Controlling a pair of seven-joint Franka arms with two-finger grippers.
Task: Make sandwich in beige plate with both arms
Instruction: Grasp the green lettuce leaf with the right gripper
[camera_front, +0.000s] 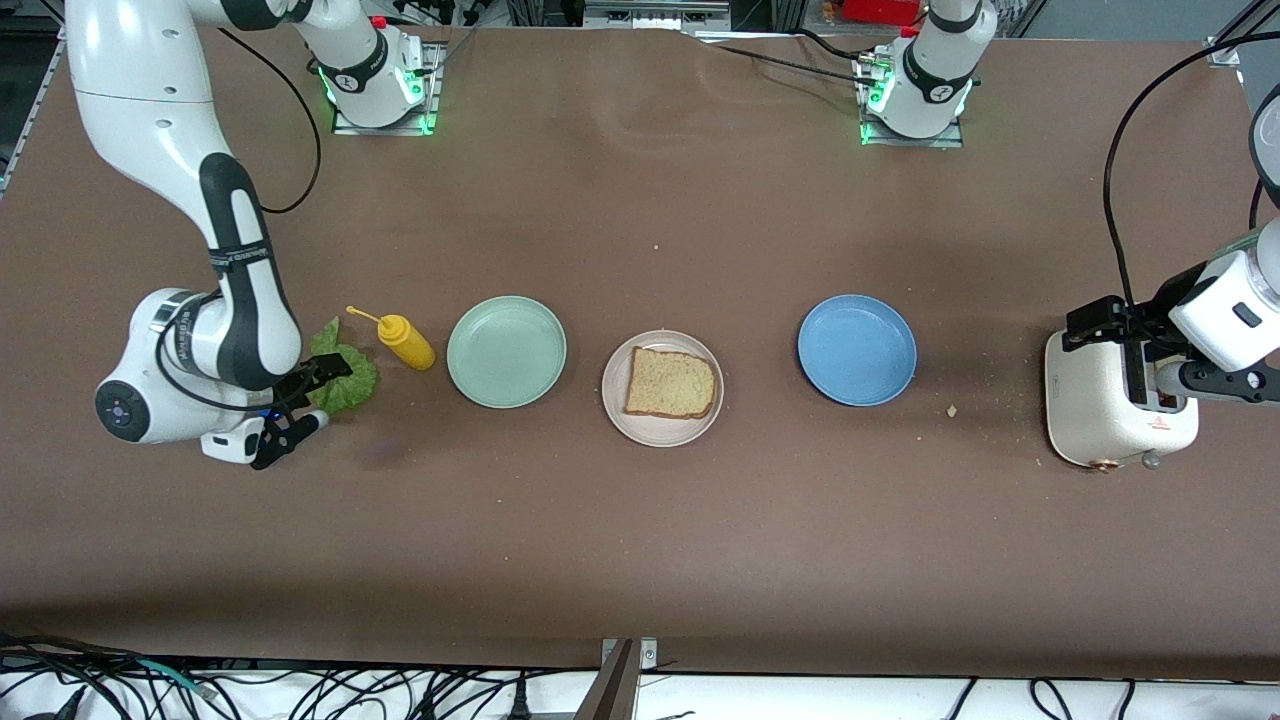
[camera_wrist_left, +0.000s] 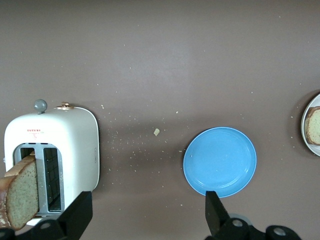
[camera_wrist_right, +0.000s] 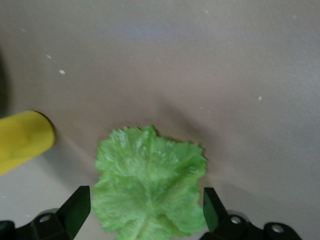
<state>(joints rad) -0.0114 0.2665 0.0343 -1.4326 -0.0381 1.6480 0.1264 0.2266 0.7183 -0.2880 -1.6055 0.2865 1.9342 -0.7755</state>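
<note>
Front view, plate: beige plate (camera_front: 662, 388) mid-table between mint-green plate (camera_front: 506, 351) and blue plate (camera_front: 857, 349), one bread slice (camera_front: 670, 383) lying flat in it.
Front view, right gripper: right gripper (camera_front: 300, 405) low at the right arm's end of the table, fingers spread, at the edge of the lettuce leaf (camera_front: 344, 372); yellow mustard bottle (camera_front: 402, 340) just beside the leaf.
Front view, left gripper: left gripper (camera_front: 1128, 345) over the white toaster (camera_front: 1115, 403) at the left arm's end, well apart from the beige plate.
Left wrist view: fingers spread wide, nothing between them; toaster (camera_wrist_left: 52, 157) below one finger, second bread slice (camera_wrist_left: 20, 192) standing up out of a slot, broad face toward the camera; blue plate (camera_wrist_left: 220, 161) toward the other finger; rim of the beige plate (camera_wrist_left: 306, 131) at the edge.
Right wrist view: fingers released and straddling the lettuce leaf (camera_wrist_right: 149, 182), leaf flat on the table, stem end under the palm, long axis running away from the hand; bottle (camera_wrist_right: 22, 140) off past one finger.
Key relation: leaf just ahead of the right gripper, centred between its fingers, so likely a move forward over it and a pinch; right arm clearly the nearer one for the lettuce, left arm for the toast.
</note>
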